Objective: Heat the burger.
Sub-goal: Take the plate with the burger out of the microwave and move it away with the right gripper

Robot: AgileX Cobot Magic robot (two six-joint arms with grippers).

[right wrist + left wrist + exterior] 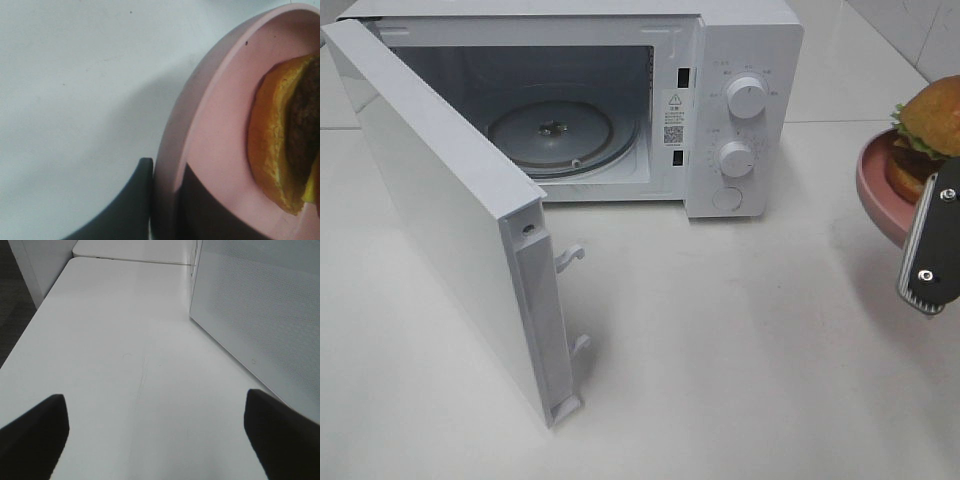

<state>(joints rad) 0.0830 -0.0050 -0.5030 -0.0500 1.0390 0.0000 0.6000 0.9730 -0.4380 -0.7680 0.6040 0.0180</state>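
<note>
Carrying step. My right gripper (pixel 167 210) is clamped on the round pink plate (pixel 876 190) rim, golden-bun burger (pixel 927 125) aboard (left gripper (pixel 155 435) idle, jaws wide). Next: open the right gripper, off to the right of the white microwave (pixel 740 100).

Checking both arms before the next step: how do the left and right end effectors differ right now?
The left end effector is open and empty above the table; the right end effector is shut on the rim of the pink plate carrying the burger. Both have dark fingers.
</note>
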